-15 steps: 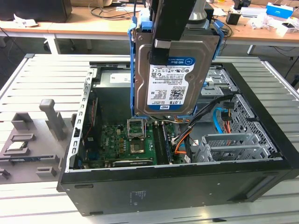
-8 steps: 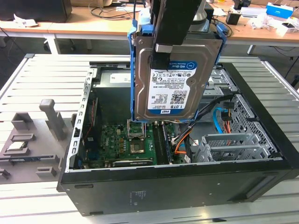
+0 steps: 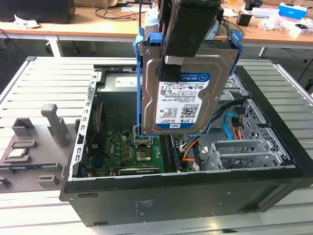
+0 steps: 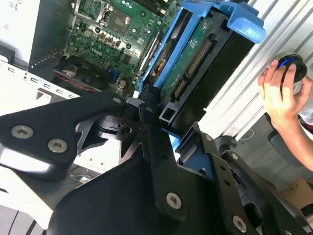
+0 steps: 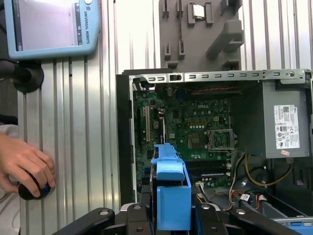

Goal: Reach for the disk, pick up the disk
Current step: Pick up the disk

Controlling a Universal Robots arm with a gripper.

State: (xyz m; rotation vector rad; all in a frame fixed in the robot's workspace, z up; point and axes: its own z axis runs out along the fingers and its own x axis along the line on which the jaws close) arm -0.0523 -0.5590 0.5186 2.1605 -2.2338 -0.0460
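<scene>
The disk (image 3: 188,100) is a silver-grey hard drive with a white and blue label, framed by a bright blue bracket. It hangs upright in the air above the open computer case (image 3: 195,193). My gripper (image 3: 171,63) comes down from above and is shut on the disk's upper part, one black finger lying over the label face. In the second wrist view the black fingers (image 4: 149,105) clamp the disk (image 4: 195,63) by its edge, circuit-board side showing. The first wrist view looks down along the blue bracket (image 5: 171,196) onto the case.
The motherboard (image 3: 132,152) and orange cables (image 3: 188,147) lie below the disk inside the case. A grey fixture (image 3: 29,152) with a small silver chip stands at the exterior view's left. A person's hand (image 4: 281,93) rests on a round black knob. A screen device (image 5: 49,27) lies on the slatted table.
</scene>
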